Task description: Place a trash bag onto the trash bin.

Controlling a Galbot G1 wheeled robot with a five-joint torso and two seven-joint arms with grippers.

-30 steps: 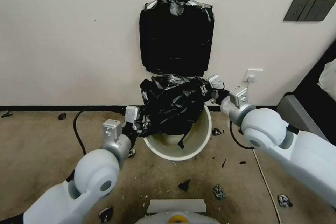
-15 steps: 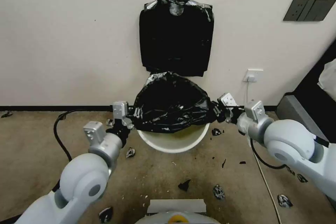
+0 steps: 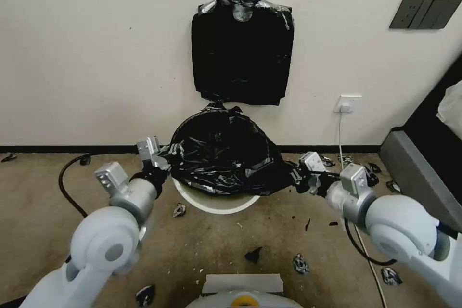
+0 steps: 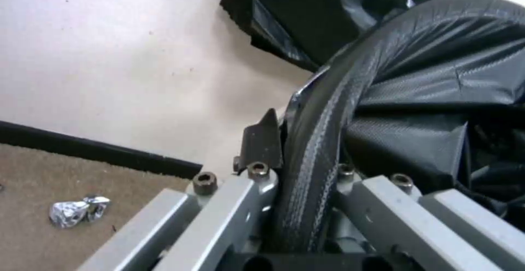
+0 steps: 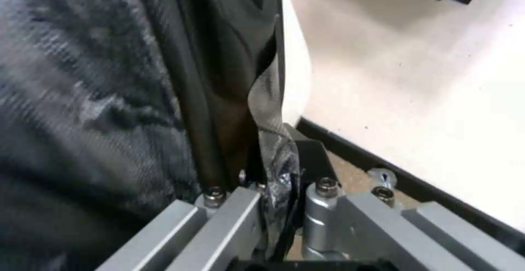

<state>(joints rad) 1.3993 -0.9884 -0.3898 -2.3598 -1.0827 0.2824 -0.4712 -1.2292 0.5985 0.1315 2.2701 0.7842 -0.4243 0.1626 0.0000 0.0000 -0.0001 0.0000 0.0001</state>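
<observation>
Trash bag (image 3: 226, 156), black and shiny, is stretched wide over the trash bin (image 3: 211, 203), which stands on the floor by the wall. From the head view, the left gripper (image 3: 161, 154) pinches one side and the right gripper (image 3: 297, 177) pinches the other. The bag looks very light, soft and slippery, so it could tear or slip out. The edge of its mouth looks like the best spot to hold.

From the left wrist, the left jaws are squeezed on a band of bag (image 4: 311, 140).

From the right wrist, the right jaws are clamped on a fold of bag (image 5: 240, 99).
</observation>
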